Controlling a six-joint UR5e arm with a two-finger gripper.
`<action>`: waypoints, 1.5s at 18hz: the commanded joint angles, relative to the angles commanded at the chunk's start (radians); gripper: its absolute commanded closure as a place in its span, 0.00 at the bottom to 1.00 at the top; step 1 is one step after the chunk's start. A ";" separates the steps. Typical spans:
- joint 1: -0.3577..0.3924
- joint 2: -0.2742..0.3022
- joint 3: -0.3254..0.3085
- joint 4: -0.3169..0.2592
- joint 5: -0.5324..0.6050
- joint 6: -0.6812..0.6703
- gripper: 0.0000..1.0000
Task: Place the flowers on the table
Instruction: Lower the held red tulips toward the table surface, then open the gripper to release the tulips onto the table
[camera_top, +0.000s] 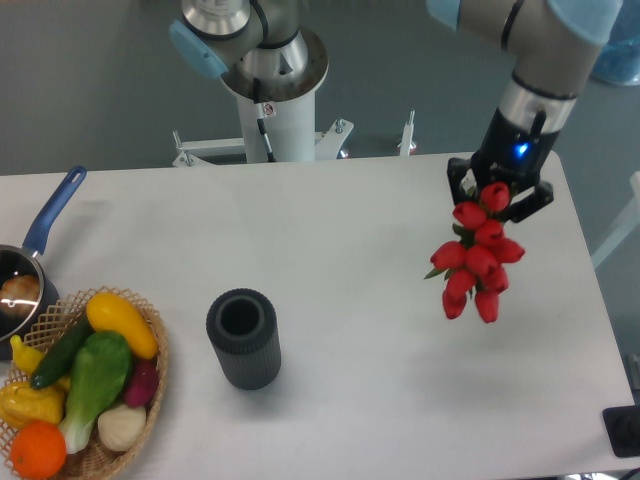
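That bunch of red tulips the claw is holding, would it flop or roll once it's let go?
Probably it flops: the flowers hang buds-down from the gripper, so they would likely tip onto their side on the table. The rounded buds might roll slightly.
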 joint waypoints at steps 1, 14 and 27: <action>-0.018 -0.014 0.000 0.000 0.034 0.000 0.69; -0.055 -0.124 0.001 0.028 0.099 0.006 0.57; -0.055 -0.149 0.002 0.077 0.099 0.006 0.05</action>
